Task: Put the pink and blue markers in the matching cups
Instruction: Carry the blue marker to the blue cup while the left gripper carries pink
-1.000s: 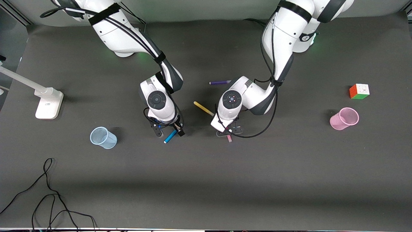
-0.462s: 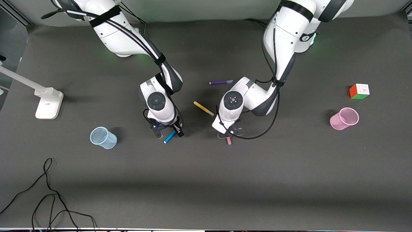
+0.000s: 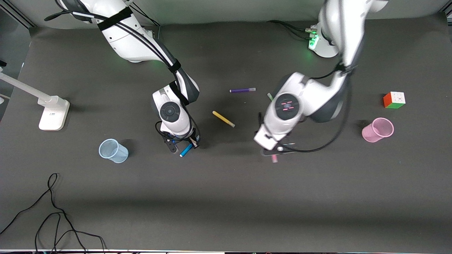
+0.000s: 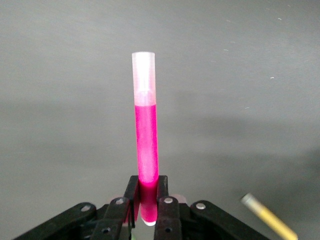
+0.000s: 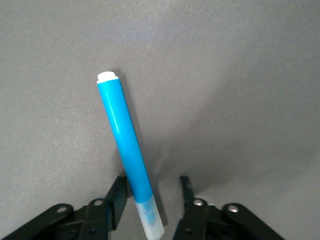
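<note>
**Mid-surface: pink marker gripped, blue marker between parted fingers**

Over the bare surface [image 3: 226, 197], at about four o'clock from the yellow marker [image 3: 223, 119] in the front view, we see the left end effector [image 3: 277, 152] clenched on the pink marker [image 3: 274, 158]. Our left wrist view shows both fingers [image 4: 169, 206] pressed on the marker's magenta end [image 4: 146, 145], with the pale cap pointing away from them. The pink cup [image 3: 378, 129] stands upright toward the left arm's end of the surface, at roughly three o'clock from this end effector and well apart from it.

At about eight o'clock from the yellow marker, the right end effector [image 3: 183, 144] is down around the blue marker [image 3: 186, 150]. In the right wrist view its fingers stand parted. The blue marker [image 5: 125, 145] leans against one finger [image 5: 119, 192], and the other is clear of it. The marker rests on the surface. The blue cup [image 3: 113, 151] sits at nine o'clock from this end effector, near it but apart.
</note>
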Controlling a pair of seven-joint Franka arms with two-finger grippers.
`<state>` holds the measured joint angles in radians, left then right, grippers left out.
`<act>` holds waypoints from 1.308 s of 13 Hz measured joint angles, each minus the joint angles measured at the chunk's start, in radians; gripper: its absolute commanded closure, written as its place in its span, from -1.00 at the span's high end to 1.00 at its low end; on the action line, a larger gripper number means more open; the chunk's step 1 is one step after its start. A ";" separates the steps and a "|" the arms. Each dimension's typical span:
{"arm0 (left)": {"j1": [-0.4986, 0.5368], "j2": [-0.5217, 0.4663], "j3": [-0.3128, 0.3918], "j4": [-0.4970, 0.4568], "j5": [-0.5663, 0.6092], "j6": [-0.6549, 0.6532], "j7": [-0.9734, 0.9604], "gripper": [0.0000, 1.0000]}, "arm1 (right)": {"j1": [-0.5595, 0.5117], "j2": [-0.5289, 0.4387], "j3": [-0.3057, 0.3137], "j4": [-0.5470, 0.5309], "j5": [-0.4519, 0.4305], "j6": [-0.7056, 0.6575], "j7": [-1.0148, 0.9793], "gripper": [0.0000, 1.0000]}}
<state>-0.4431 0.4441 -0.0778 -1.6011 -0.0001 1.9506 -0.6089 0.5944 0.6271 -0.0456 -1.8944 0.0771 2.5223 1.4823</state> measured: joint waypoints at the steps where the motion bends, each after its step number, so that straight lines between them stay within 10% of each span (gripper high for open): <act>1: 0.027 -0.041 0.000 0.011 0.000 -0.081 0.060 -1.00 | 0.000 -0.001 -0.001 0.000 0.000 0.000 -0.006 -0.51; 9: 0.267 -0.231 0.012 0.048 0.033 -0.367 0.666 -1.00 | -0.002 -0.025 -0.009 0.023 0.000 -0.064 -0.065 -0.87; 17: 0.377 -0.327 0.011 -0.115 0.152 -0.280 1.149 -1.00 | -0.018 -0.211 -0.075 0.253 0.000 -0.624 -0.279 -0.87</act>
<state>-0.0660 0.1169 -0.0668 -1.7157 0.1517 1.6711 0.5399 0.5762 0.4158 -0.1208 -1.6416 0.0768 1.8985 1.2029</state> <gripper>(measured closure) 0.819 0.824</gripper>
